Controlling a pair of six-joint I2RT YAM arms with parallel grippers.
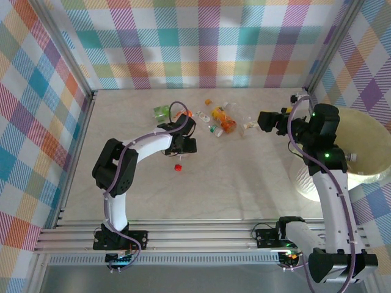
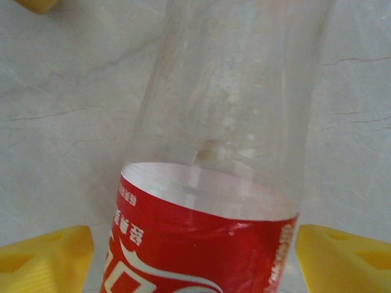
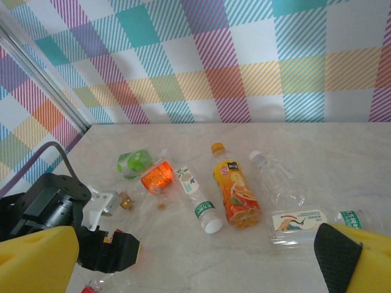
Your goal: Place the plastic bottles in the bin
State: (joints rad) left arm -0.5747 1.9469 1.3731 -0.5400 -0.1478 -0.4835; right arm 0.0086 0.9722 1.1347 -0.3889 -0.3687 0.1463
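Red-labelled bottle (image 2: 201, 244) sits mid-table between the left claw's (image 1: 184, 145) spread fingers, straddled for a pinch seemingly not yet made, while the right claw (image 3: 195, 256) hangs open and empty near the bin (image 1: 366, 140) by the table's right edge.

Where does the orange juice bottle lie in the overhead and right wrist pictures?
Top view: orange juice bottle lies at the far middle of the table.
Right wrist view: middle of the picture.
Shared landmark: crushed green bottle, to its left in both.
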